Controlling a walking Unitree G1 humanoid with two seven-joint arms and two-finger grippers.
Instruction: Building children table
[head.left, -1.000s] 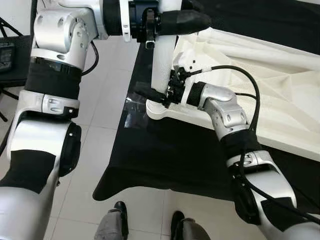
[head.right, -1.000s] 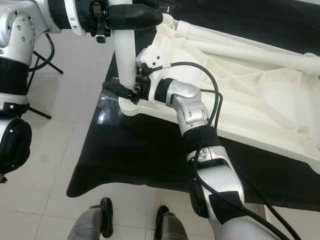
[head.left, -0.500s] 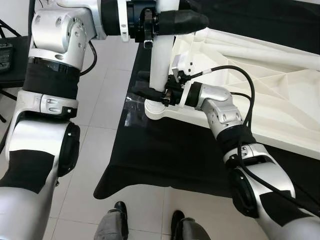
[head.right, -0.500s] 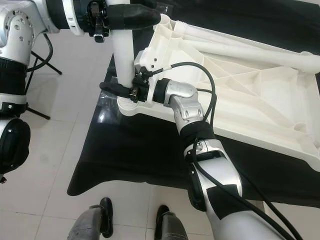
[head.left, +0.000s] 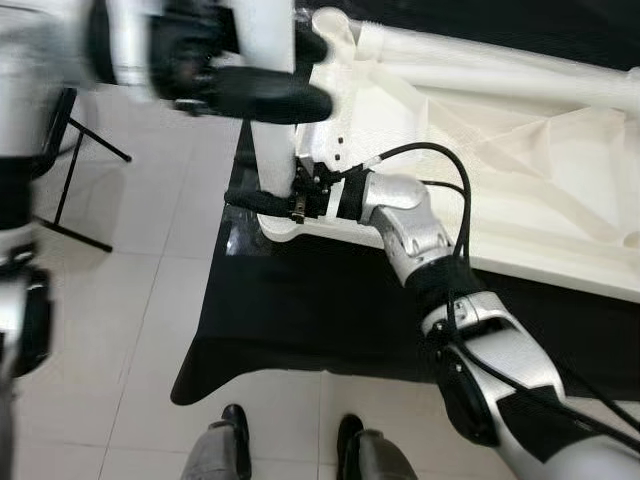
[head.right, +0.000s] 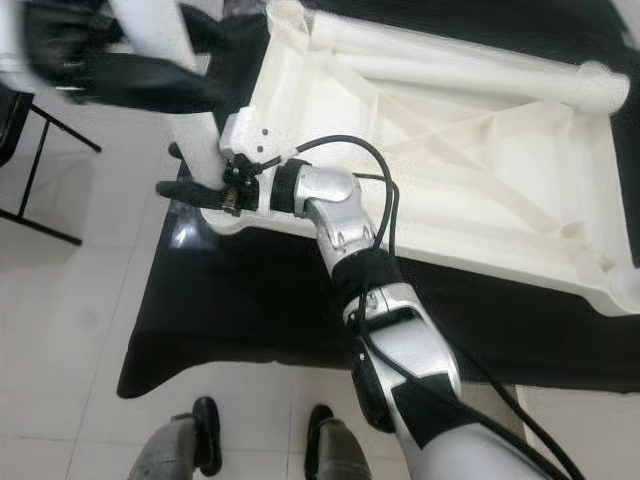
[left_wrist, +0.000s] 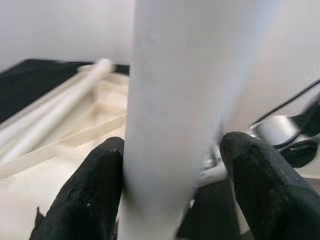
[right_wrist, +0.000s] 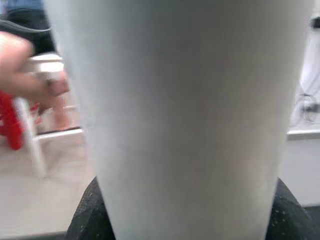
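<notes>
here the white table leg (head.left: 272, 110) stands upright, its long axis running up from the near left corner of the upturned white table top (head.right: 470, 170), where its foot sits in the round corner socket (head.left: 285, 222). the left gripper (head.left: 262, 92) is open around the leg high up, one black finger on each side of it, as the left wrist view shows with a gap between the right finger and the white tube. the right gripper (head.left: 262, 200) is clamped around the same leg much lower, just above the socket, its fingers lying across the leg. the table top lies flat on a black cloth (head.left: 300, 310), its ribs facing up. beyond the cloth's left edge, past both grippers, is open tiled floor (head.left: 110, 330). a person's shoes (head.left: 235, 430) stand near the cloth's front edge.
</notes>
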